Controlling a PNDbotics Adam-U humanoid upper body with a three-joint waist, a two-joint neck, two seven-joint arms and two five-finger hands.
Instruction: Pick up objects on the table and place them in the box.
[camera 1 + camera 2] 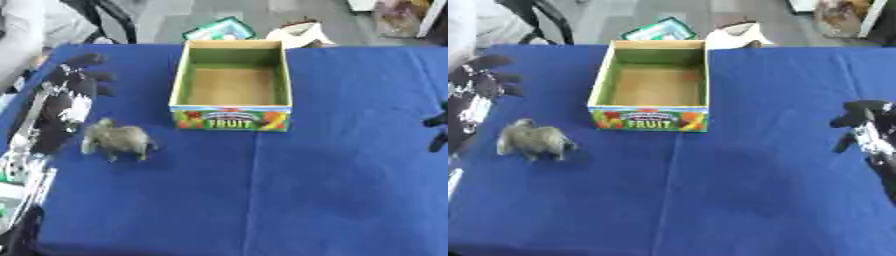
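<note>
The toy elephant (118,141) stood on the blue surface (289,190), near-left of the empty fruit box (232,85); the left hand (74,82), fingers released, hovered just far-left of it; the right hand (866,122) lay well apart, fingers relaxed.

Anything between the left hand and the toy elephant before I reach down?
Nothing: in the left eye view only bare blue tablecloth separates the left hand from the toy elephant, which stands just below it, beside the fruit box.
</note>
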